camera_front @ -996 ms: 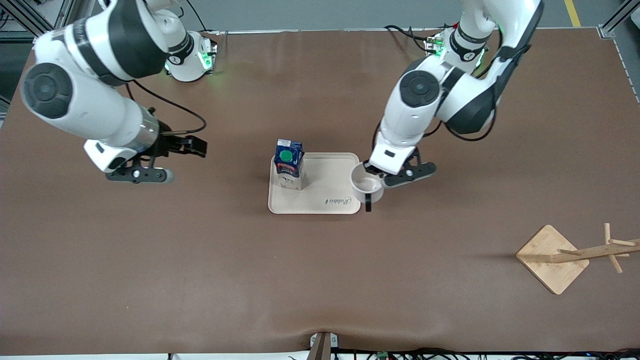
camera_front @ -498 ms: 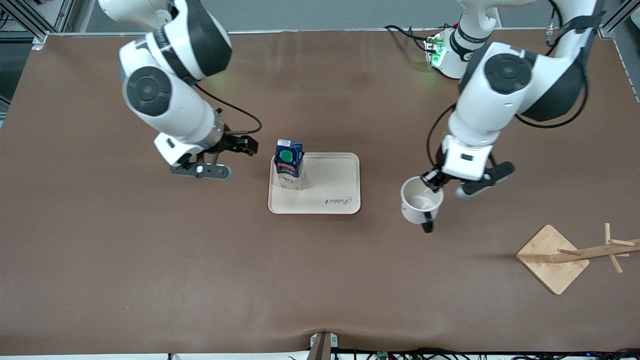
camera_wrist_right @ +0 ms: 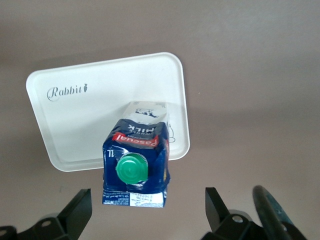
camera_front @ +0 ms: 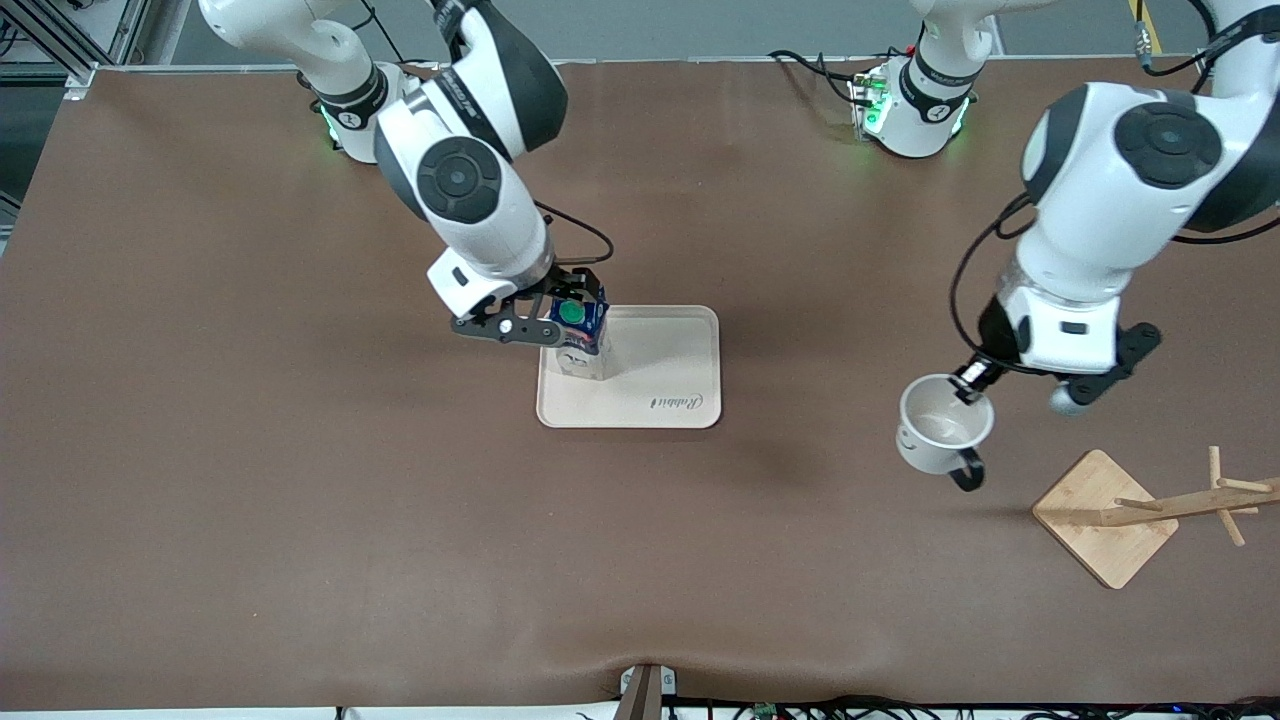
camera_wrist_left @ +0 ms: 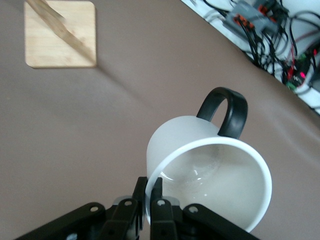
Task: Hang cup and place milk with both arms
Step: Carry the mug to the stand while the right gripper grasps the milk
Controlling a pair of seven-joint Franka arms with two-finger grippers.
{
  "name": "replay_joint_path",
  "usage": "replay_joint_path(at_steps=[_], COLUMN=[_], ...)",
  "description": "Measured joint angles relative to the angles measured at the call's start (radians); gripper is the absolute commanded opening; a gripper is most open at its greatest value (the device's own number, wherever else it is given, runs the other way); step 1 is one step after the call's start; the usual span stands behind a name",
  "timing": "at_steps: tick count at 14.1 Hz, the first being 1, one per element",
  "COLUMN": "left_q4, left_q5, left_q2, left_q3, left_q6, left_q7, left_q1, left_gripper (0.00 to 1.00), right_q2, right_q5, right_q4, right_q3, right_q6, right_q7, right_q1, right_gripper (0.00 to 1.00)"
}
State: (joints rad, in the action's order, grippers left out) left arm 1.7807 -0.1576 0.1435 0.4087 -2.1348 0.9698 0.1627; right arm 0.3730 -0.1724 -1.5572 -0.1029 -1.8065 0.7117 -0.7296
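Observation:
The milk [camera_front: 578, 335], a dark-blue carton with a green cap, stands upright on the tray [camera_front: 660, 375], at its corner toward the right arm's end. My right gripper [camera_front: 558, 308] is open over the carton. In the right wrist view its fingers [camera_wrist_right: 75, 216] stand wide on either side of the milk [camera_wrist_right: 135, 160] without touching it. My left gripper [camera_front: 972, 384] is shut on the rim of the white cup [camera_front: 940, 425]. It holds the cup tilted in the air over bare table between the tray and the wooden rack. The cup [camera_wrist_left: 210, 170] shows its black handle [camera_wrist_left: 225, 112].
A cream tray marked "Rabbit" [camera_wrist_right: 100, 115] lies mid-table. A wooden peg rack [camera_front: 1105, 515] with a square base stands toward the left arm's end, nearer to the front camera; it also shows in the left wrist view [camera_wrist_left: 60, 35]. Cables run along the table edge [camera_wrist_left: 265, 30].
My left arm has carried the cup from beside the tray toward the wooden rack. My right arm has swung in from its end of the table to over the milk.

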Motion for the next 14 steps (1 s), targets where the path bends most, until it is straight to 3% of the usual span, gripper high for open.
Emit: replay_joint_path(at_steps=[8,14], left_q4=[-0.019,-0.015], left_q5=[0.000,0.000], left_q2=[0.010,0.015], left_q3=[-0.006,-0.005], left_q6=[-0.054,-0.058], left_q7=[-0.052,-0.070], left_q1=[0.169,0.229], left_gripper=[0.00,0.00], right_q2=[0.060,0.080], right_q5=[0.005,0.021], right_q4=[0.000,0.000], right_q3=[0.000,-0.004], right_q6=[-0.034,-0.039], right_q7=[0.032,0.032], right_q1=[-0.043,-0.044], right_gripper=[1.00,1.00])
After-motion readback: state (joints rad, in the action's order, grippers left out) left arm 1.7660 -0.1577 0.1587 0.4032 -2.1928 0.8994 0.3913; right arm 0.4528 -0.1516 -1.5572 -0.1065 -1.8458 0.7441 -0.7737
